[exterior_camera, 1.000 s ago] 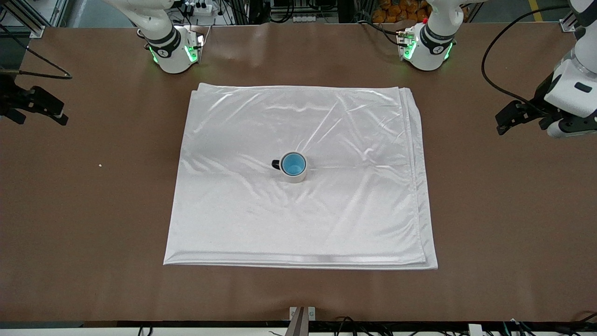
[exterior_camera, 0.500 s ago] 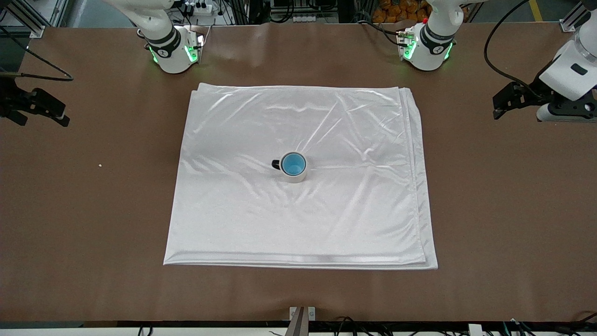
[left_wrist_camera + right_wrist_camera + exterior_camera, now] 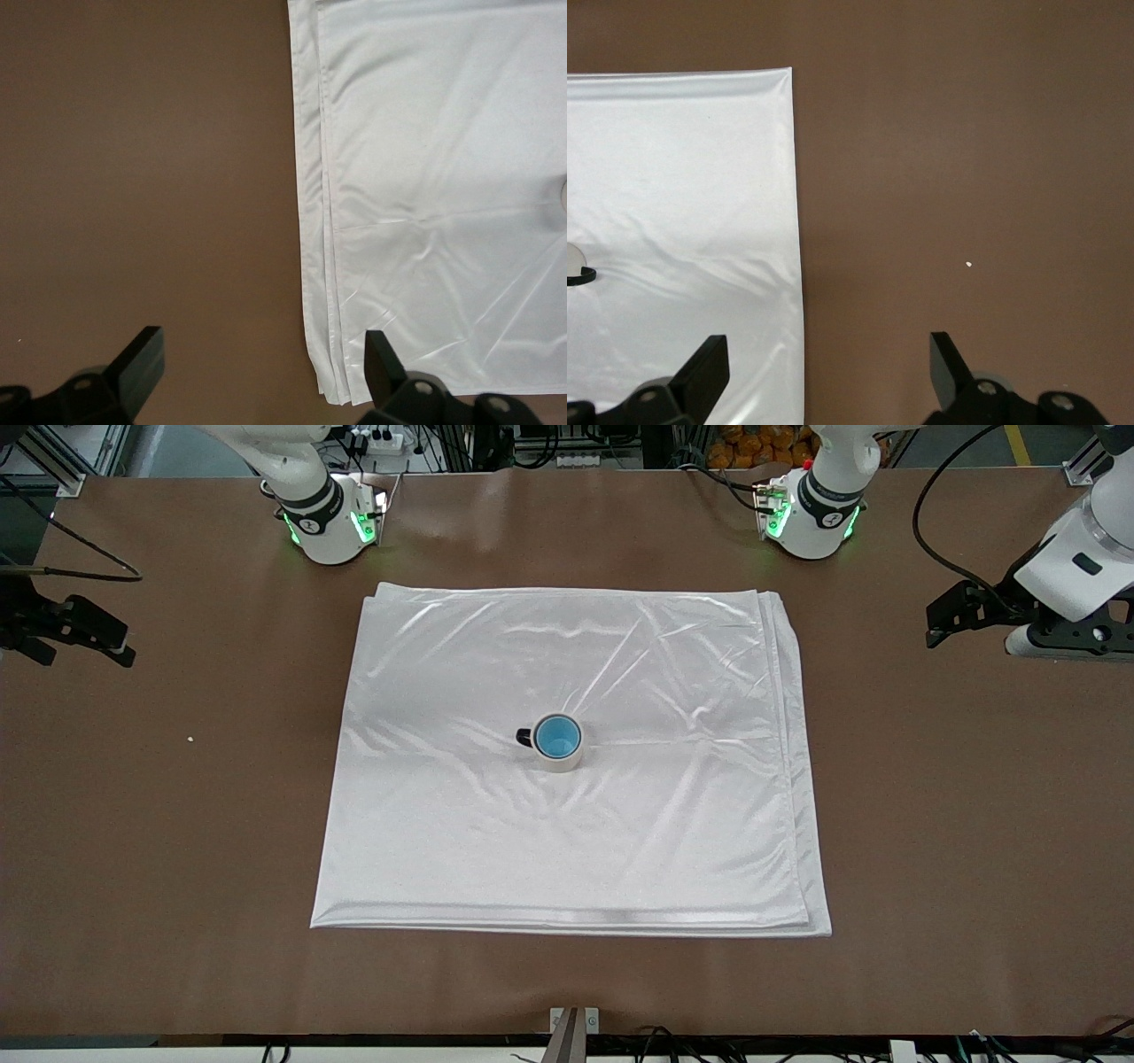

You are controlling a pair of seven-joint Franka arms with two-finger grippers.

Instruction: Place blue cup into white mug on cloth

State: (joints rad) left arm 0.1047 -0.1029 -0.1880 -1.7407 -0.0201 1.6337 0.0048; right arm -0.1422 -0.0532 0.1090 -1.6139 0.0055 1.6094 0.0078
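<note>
- Change: left arm has shifted a little over the last sec, level and slightly toward the cloth; left tool (image 3: 952,615) now over bare table, well clear of the cloth (image 3: 567,850). Cup, mug, cloth haven't budged.
- Means: looks like a small shift after release. Blue cup (image 3: 557,735) already sits in the white mug (image 3: 560,757), so task reads as done; nothing left but parking the arms.
- Left tool: fingers (image 3: 142,359) spread wide, nothing between them; wrist view shows the cloth's stacked edge just by one fingertip.
- Right tool (image 3: 828,359): waits over bare table at the right arm's end, fingers apart, empty; cloth edge beside it, mug only a sliver at the frame's edge.
- Cloth: big shiny white rectangle, folded layers showing along one side, creases fanning out around the mug. Lies between the two tools.
- Mug + cup: mid-cloth, well apart from both tools. Mug upright, cream wall, small black handle toward the right arm's end. Cup nested upright inside, bright blue interior showing, rim abt level w/ the mug's.
</note>
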